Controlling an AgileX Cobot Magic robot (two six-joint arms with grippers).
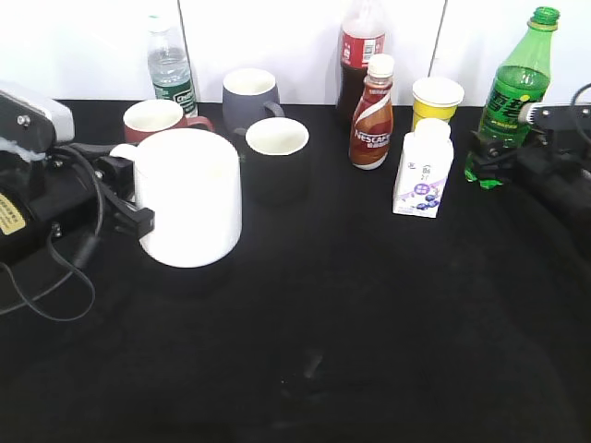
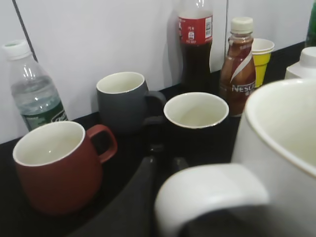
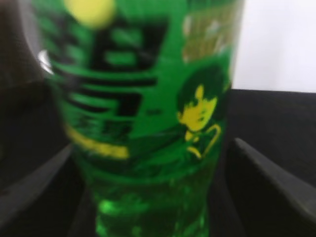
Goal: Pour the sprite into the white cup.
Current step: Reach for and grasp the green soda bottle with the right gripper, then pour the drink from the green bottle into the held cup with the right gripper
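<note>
At the far left of the black table (image 1: 369, 351), the left gripper (image 1: 125, 198) reaches in at the handle side of the white cup (image 1: 189, 198), which is held upright off the table at the front left. In the left wrist view the cup's loop handle (image 2: 212, 192) sits right over the dark finger (image 2: 133, 197), and the jaws are clamped on it.

Behind the cup stand a red mug (image 1: 155, 118), a grey mug (image 1: 249, 97) and a black mug with white inside (image 1: 276, 157), with a small water bottle (image 1: 169, 66) against the wall. Toward the middle are a cola bottle (image 1: 361, 55), a brown Nescafe bottle (image 1: 372, 115), a white carton-shaped bottle (image 1: 424, 169) and a yellow cup (image 1: 437, 100).

At the far right the sprite (image 1: 511, 92) stands upright near the wall, well apart from the white cup. The right gripper (image 1: 489, 161) is at its lower body. In the blurred right wrist view the bottle (image 3: 148, 118) fills the gap between the two dark fingers (image 3: 266, 187), which appear spread on either side with space left at the right one.
</note>
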